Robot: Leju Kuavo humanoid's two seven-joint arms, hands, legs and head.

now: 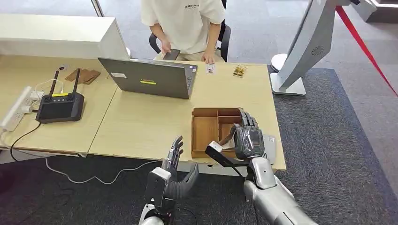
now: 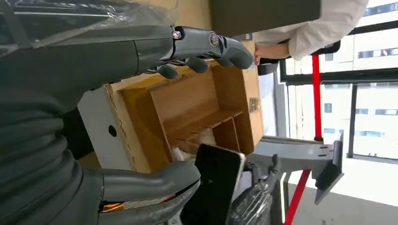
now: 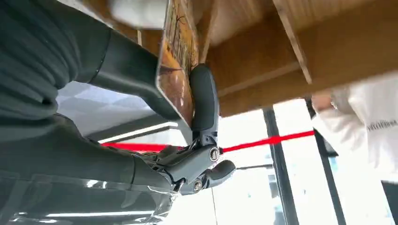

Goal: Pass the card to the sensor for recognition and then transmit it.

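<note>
right hand (image 1: pixel 247 138) over wooden tray (image 1: pixel 204 133), near-right part, fingers pinching card (image 3: pixel 177 61) just above tray | left hand (image 1: pixel 174 171) off tray's near-left corner, fingers spread, holding nothing | person (image 1: pixel 185 23) seated beyond tray, behind laptop (image 1: pixel 151 77)

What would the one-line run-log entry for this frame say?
right hand: pinches card over wooden tray | left hand: open, holds nothing | person: seated behind laptop
</note>
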